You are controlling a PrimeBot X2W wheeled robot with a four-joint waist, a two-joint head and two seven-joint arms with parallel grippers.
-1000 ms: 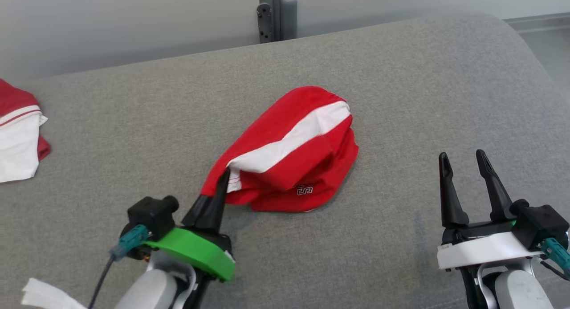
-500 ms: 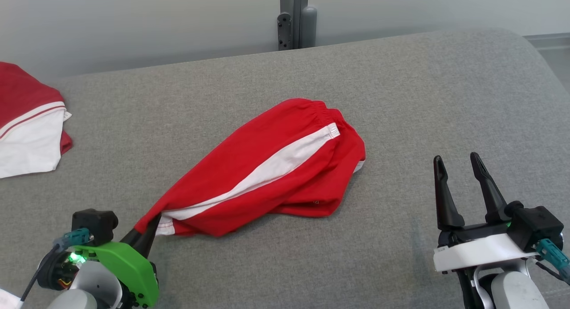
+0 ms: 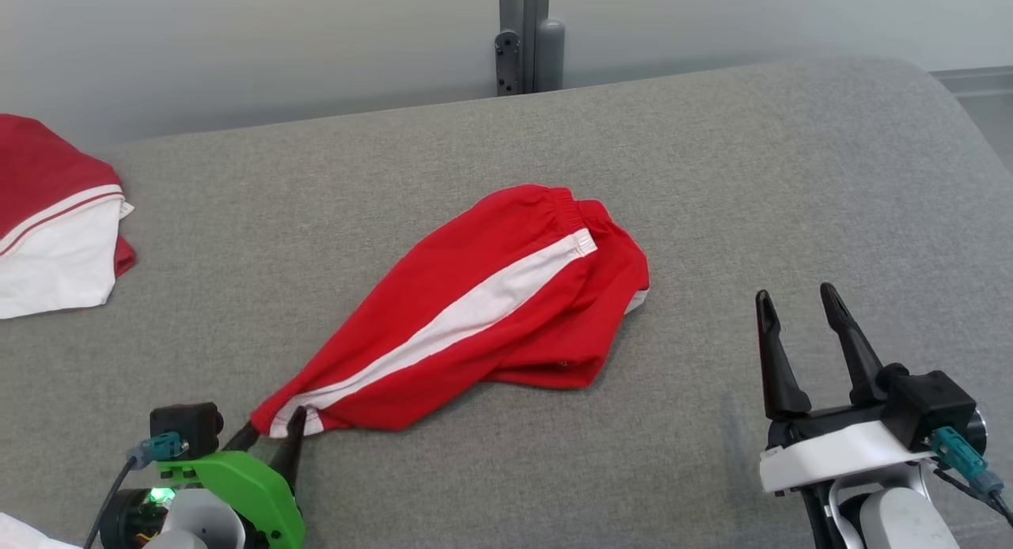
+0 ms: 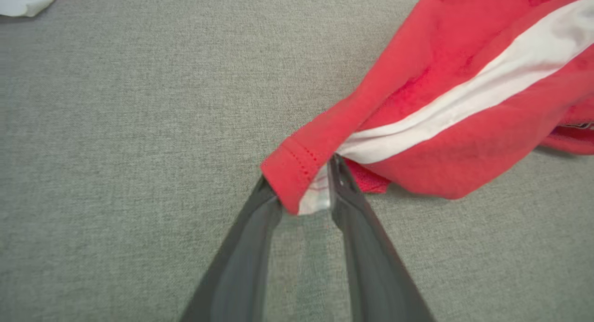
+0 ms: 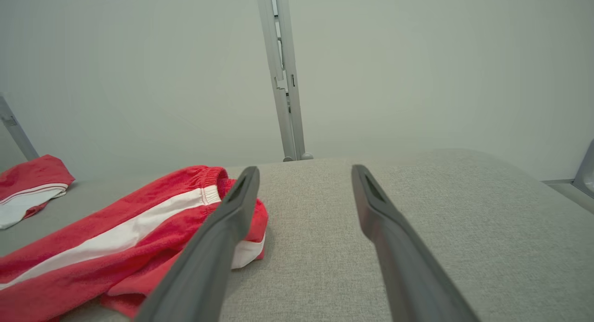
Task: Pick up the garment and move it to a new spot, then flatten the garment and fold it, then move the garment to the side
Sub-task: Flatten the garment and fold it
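Red shorts with a white side stripe (image 3: 475,312): mid grey cloth-covered table top, bunched, leg hem toward the near-left edge. Left gripper (image 3: 273,429): jaws parted, hem loose between the tips. Right gripper (image 3: 795,300): spread wide, empty, near-right. To flatten: back the left gripper straight out without snagging, then draw waistband and hems apart.

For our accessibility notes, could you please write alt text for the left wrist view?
The left hand has its two dark fingers parted around the hem corner of red shorts with a white stripe, lying on a grey fabric surface.
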